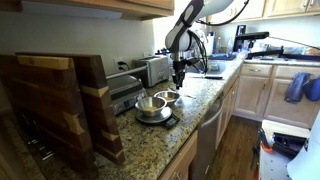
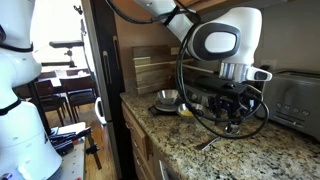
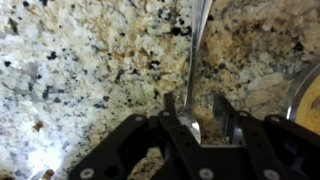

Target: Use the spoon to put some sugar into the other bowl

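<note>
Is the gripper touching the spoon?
Cannot tell. In the wrist view the spoon lies on the counter between the open jaws of the gripper; one side shows a gap, the other is too close to judge.

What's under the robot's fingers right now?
A shiny spoon lies flat on the speckled counter, with one end between the spread fingers. The counter beneath the fingers' black base is covered, so I can't see what's there.

counter (image 1: 203,100): speckled granite | cabinets (image 1: 252,92): pale | floor (image 1: 240,150) — dark wood | toaster (image 1: 153,68) — behind
</note>
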You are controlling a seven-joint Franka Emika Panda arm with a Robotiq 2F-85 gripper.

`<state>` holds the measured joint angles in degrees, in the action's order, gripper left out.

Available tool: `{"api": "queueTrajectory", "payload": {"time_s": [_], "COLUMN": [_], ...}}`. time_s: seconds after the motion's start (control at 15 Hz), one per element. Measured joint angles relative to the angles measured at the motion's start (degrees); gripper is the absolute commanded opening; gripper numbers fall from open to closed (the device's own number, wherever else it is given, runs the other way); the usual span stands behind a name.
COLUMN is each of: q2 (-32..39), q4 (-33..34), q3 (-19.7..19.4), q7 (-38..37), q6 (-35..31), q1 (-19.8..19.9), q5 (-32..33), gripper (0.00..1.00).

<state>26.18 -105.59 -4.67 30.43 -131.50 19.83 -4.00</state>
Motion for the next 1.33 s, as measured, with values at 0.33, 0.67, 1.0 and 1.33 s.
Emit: {"api": "queueTrajectory", "payload": {"time_s": [0.33, 0.67, 1.0, 1.33], "q2": [0.8, 2.6, 3.6, 3.7], "q4": [0.0, 0.0, 0.1, 0.6], "q3": [0.4, 0.4, 0.4, 0.4], "q7": [-0.1, -0.5, -0.5, -0.5], "q6": [-0.3, -0.6, -0.7, -0.7], "q1": [0.0, 0.2, 0.3, 0.4], "q5": [-2.8, -2.9, -2.9, -2.9], "gripper": [1.00, 0.73, 0.39, 0.07]}}
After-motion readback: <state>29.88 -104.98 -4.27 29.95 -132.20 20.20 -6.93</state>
